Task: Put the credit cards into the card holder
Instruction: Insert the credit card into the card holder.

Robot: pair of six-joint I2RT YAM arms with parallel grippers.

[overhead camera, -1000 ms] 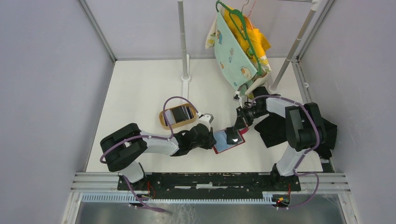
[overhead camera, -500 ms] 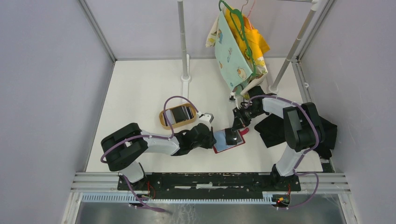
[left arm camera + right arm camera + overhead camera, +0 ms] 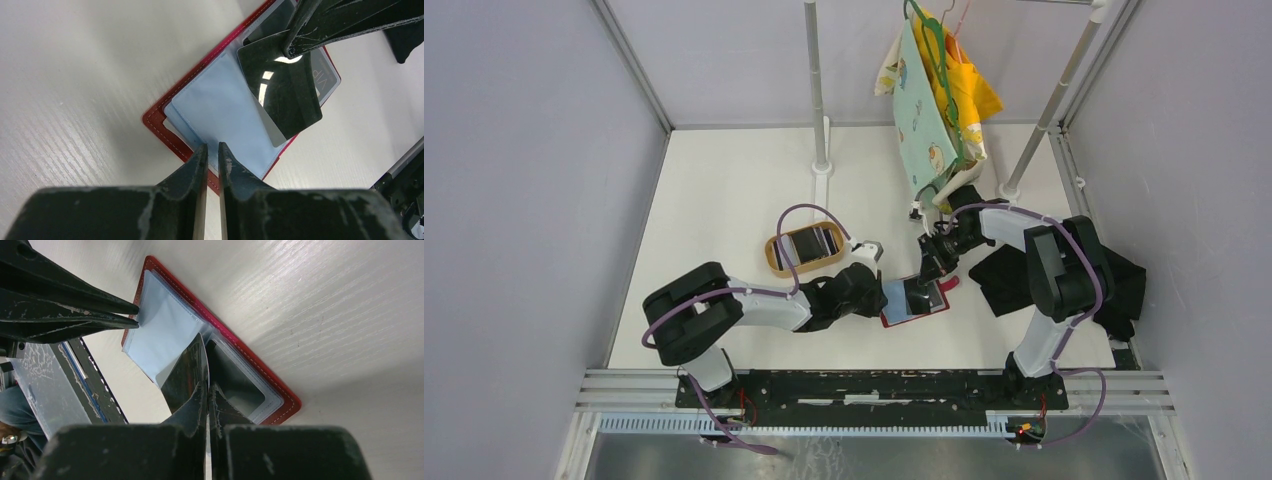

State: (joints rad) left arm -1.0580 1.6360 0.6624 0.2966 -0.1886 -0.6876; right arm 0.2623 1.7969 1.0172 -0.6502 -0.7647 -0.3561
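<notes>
The red card holder (image 3: 902, 316) lies open on the table, its grey-blue lining (image 3: 225, 110) up. My left gripper (image 3: 210, 149) is shut on the near edge of that lining, and the right wrist view shows it pinching the sleeve (image 3: 160, 335). My right gripper (image 3: 207, 386) is shut on a dark glossy credit card (image 3: 186, 372), held tilted over the holder's right half (image 3: 280, 92). Another card (image 3: 235, 382) sits in a pocket there. More credit cards (image 3: 809, 243) lie in the tan oval tray (image 3: 774, 258).
A black cloth (image 3: 1004, 275) lies under the right arm. Children's clothes on a green hanger (image 3: 934, 100) hang above the right gripper from a rack with metal posts (image 3: 817, 90). Grey walls close in both sides.
The right gripper has hardly moved and still holds the dark card. The hanging clothes have swung a little. The left gripper has stayed on the lining.
</notes>
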